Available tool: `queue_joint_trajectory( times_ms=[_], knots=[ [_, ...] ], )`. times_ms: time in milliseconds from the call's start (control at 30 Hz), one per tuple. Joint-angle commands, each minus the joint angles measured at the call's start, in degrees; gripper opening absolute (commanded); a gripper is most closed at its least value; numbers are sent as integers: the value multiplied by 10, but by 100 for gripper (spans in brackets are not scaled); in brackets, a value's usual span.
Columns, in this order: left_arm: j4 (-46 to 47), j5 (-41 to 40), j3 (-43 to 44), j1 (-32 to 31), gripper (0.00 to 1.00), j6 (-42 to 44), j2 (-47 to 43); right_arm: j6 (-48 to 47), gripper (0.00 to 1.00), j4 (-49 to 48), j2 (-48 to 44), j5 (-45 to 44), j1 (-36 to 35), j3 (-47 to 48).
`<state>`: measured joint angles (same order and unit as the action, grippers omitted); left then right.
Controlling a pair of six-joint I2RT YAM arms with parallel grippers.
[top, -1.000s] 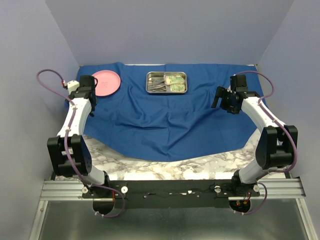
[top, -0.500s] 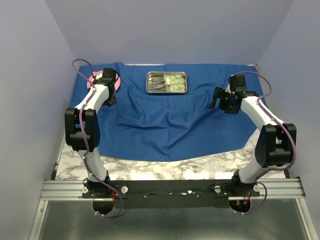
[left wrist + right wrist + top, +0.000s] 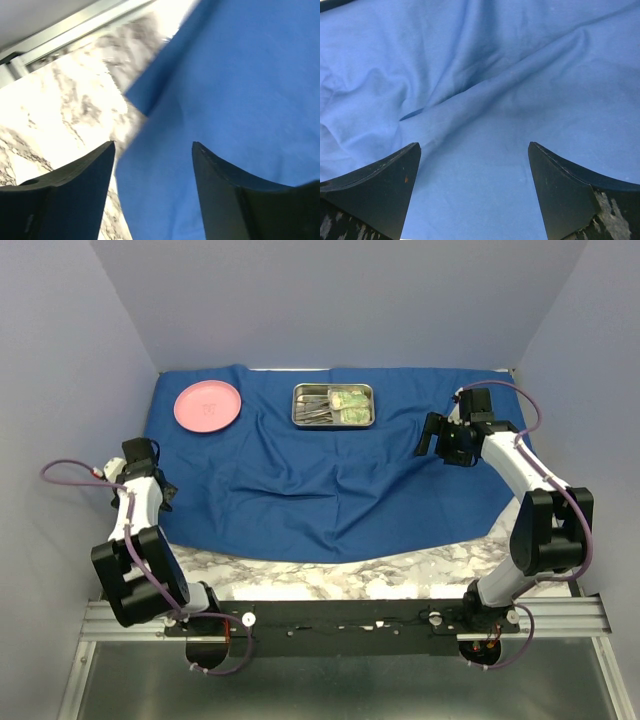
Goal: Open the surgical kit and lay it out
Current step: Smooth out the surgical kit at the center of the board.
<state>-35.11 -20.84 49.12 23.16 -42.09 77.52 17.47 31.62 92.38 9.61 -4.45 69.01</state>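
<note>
The left fingers (image 3: 75,190) have drawn back from the pink plate (image 3: 207,405) to the near-left edge of the blue wrap (image 3: 330,490). They stand parted and empty above cloth and marble surface (image 3: 300,575). The plate sits where it was. The wrap lies spread, so unfolding appears done. The steel tray (image 3: 295,406), at rear centre, holds forceps and tweezers (image 3: 318,412) beside two packets (image 3: 350,402), not yet laid out. The right fingers (image 3: 370,195) hover spread wide and empty over the wrap.

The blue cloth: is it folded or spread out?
Spread out. The blue cloth lies open, wrinkled, over the table, under the steel tray.
</note>
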Motion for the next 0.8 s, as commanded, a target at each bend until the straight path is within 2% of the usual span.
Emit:
queue_joint_trajectory(
  times_ms=[0, 533, 767],
  knots=[
    [50, 35, -32, 70, 67, -48, 5, -10, 96, 9, 3, 16, -5, 9],
    [101, 35, 17, 80, 52, -11, 121, -17, 96, -2, -7, 23, -5, -24],
    [86, 31, 7, 80, 51, -14, 135, -17, 96, -3, -4, 24, -6, -26]
  ],
)
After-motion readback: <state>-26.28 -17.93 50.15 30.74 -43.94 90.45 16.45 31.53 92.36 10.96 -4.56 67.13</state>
